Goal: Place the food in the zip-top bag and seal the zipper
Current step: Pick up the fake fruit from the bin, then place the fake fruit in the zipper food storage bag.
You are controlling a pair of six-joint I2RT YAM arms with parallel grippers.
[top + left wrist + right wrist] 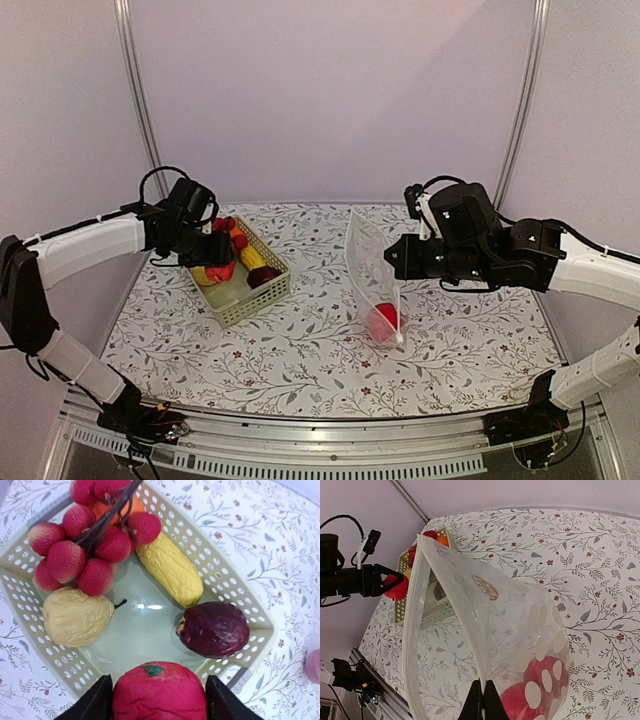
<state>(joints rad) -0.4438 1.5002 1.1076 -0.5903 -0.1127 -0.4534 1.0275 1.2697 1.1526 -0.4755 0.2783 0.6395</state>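
Left claw point(158, 682): I am grasping a round red fruit point(159, 702), with a finger pressing on either flank. I am taking it side-on, I judge, so it can come up without dragging its neighbours.
Just beyond the left claw: the pale green basket point(235, 597) is lying under and ahead of it. It is holding a maroon fruit point(214, 629), a long yellow fruit point(170, 570), a pale pear-shaped fruit point(75, 616) and a red berry cluster point(82, 550).
Right claw point(483, 686): I am keeping it clenched on the zip-top bag point(485, 605). It is pinching one wall so the bag is standing up off the tabletop point(300, 350), mouth gaping toward the basket.
Zipper point(410, 630): it is lying unsealed, running away from the right claw along the mouth edge.
Inside the bag: one red fruit in the bag point(385, 321) is sitting at the bottom, just below the right claw.
Hard to make out: I cannot tell whether the gripped fruit is resting on the basket or hanging clear of it. Something orange is hiding behind the cluster. Pale spots are showing on the bag wall, print or glare, I cannot say.
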